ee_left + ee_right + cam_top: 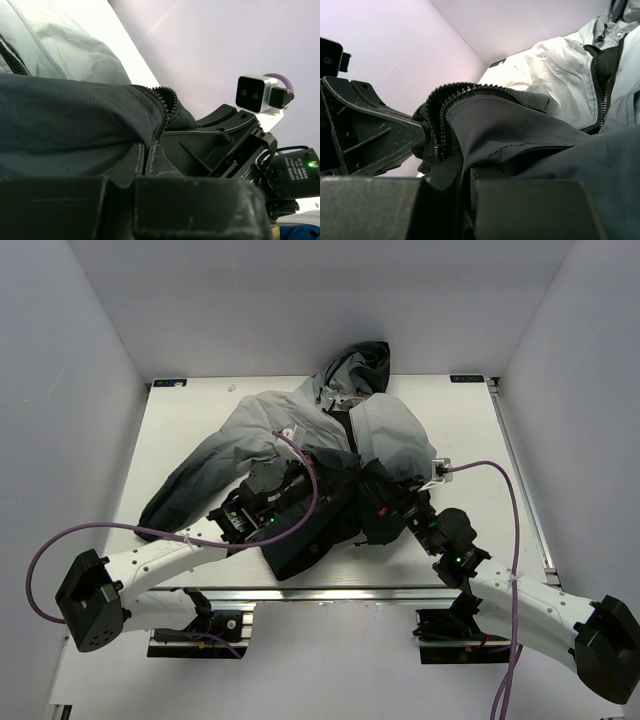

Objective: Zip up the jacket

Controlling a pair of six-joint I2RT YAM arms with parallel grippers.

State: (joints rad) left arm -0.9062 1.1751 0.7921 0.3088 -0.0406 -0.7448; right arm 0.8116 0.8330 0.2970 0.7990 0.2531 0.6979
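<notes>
The jacket [300, 425] lies spread on the white table [470, 440], hood at the far side and black hem toward the arms. My left gripper [325, 480] and right gripper [378, 498] meet nose to nose at the dark lower front. In the left wrist view my left gripper [145, 160] is shut on the black fabric edge just below the zipper teeth [167, 102]. In the right wrist view my right gripper [465, 175] is shut on the black hem fabric beside the zipper slider [438, 152]. The upper zipper [605, 95] lies open.
White walls close in the table on three sides. A metal rail [330, 592] runs along the near edge. Purple cables [300, 455] loop over the jacket and off both arms. The right wrist camera [255, 94] shows close to my left gripper.
</notes>
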